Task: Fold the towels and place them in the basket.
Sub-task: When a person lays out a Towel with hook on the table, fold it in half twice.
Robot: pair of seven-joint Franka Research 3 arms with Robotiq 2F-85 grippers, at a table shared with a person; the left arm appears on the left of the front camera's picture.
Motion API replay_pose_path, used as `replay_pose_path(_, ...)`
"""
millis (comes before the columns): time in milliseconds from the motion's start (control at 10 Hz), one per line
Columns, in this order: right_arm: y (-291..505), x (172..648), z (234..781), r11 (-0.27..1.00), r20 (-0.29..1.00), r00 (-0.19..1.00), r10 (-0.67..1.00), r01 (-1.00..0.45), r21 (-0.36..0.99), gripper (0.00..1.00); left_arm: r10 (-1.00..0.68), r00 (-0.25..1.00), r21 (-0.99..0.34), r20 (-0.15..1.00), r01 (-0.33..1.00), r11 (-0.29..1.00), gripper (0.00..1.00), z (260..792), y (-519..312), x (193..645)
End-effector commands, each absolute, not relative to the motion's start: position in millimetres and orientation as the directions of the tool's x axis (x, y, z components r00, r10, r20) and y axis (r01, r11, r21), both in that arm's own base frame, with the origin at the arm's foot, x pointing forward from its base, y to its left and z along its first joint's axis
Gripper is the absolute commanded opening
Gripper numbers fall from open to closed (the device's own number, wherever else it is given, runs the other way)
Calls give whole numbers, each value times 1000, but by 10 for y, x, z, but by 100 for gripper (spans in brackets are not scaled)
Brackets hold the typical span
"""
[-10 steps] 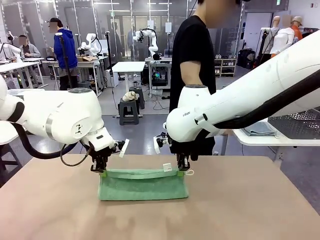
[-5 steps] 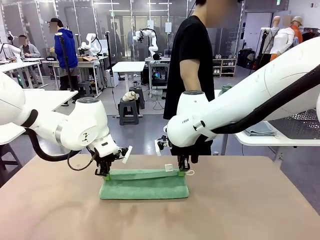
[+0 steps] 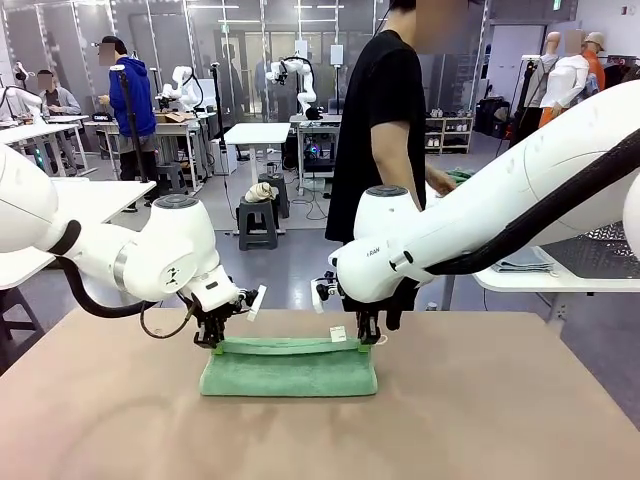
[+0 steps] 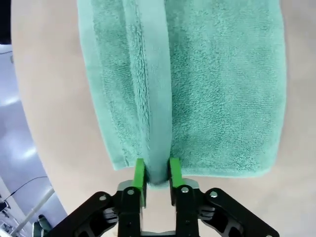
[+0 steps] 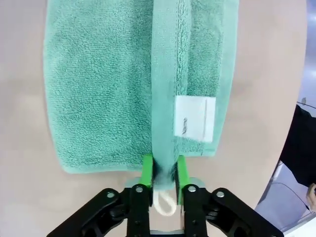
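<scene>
A mint green towel (image 3: 288, 372) lies folded lengthwise on the tan table (image 3: 480, 420), near its far edge. Its top hem forms a raised ridge between my two grippers. My left gripper (image 3: 217, 345) is at the towel's left end, and in the left wrist view its green pads (image 4: 139, 174) stand slightly apart around the hem of the towel (image 4: 197, 89). My right gripper (image 3: 366, 340) is at the right end; its pads (image 5: 146, 170) are likewise a little apart around the hem, with the white label (image 5: 195, 118) and the corner loop (image 5: 163, 202) close by. I cannot make out the basket for certain.
A person in black (image 3: 385, 130) stands just beyond the table's far edge, turned to a white side table (image 3: 540, 280) at the right. A folded grey cloth (image 3: 520, 262) and a perforated grey container (image 3: 612, 245) sit there, partly behind my right arm.
Both grippers have come down and laid the towel's lifted hem onto the folded towel. My left arm has shifted right. The person has turned towards the side table.
</scene>
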State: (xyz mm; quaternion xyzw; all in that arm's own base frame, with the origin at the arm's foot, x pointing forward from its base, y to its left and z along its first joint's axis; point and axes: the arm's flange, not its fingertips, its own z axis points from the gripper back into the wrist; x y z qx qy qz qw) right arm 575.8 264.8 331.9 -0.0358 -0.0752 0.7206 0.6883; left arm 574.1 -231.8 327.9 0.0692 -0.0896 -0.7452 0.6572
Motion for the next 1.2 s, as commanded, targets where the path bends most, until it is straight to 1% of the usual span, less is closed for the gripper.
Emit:
replay_pose_path(0, 2628, 5798, 3376, -28, 29, -34, 999, -981, -190, 27, -995, -101, 268, 20, 959, -92, 26, 3371, -2207, 5698)
replay_pose_path(100, 2616, 5808, 3454, -21, 32, -28, 999, -981, -193, 63, -996, -86, 278, 36, 958, -72, 58, 3483, -2130, 5690)
replay_pose_path(200, 2604, 5768, 3577, -4, 44, -12, 999, -984, -180, 47, -995, -72, 263, 64, 963, -53, 40, 3644, -2051, 5657)
replay_pose_path(300, 2610, 5607, 3804, 26, 55, 18, 998, -989, -143, 75, -991, -90, 229, 96, 971, -66, 40, 3937, -1969, 5525)
replay_pose_path(400, 2613, 5418, 4045, 101, 79, 94, 992, -991, -89, 75, -988, -97, 192, 119, 979, -73, 40, 4254, -1869, 5374)
replay_pose_path(500, 2596, 5231, 4285, 209, 95, 203, 975, -977, -54, 75, -983, -115, 158, 146, 983, -91, 40, 4554, -1726, 5232)
replay_pose_path(600, 2574, 5072, 4481, 342, 119, 335, 935, -938, -48, 75, -973, -122, 152, 195, 984, -93, 40, 4792, -1572, 5115)
replay_pose_path(800, 2594, 4740, 4672, 627, 163, 625, 763, -778, 47, 75, -934, -102, 170, 341, 984, -45, 40, 5004, -1149, 4930)
replay_pose_path(900, 2603, 4613, 4685, 713, 150, 713, 685, -699, 65, 75, -905, -70, 152, 419, 988, -6, 40, 4975, -938, 4876)
replay_pose_path(1000, 2597, 4507, 4714, 720, 176, 718, 674, -691, 60, 75, -858, -22, 134, 514, 989, 55, 40, 4895, -719, 4795)
replay_pose_path(1100, 2560, 4757, 4794, 602, 129, 603, 787, -797, 54, 75, -802, 8, 127, 597, 986, 104, 40, 4767, -516, 4741)
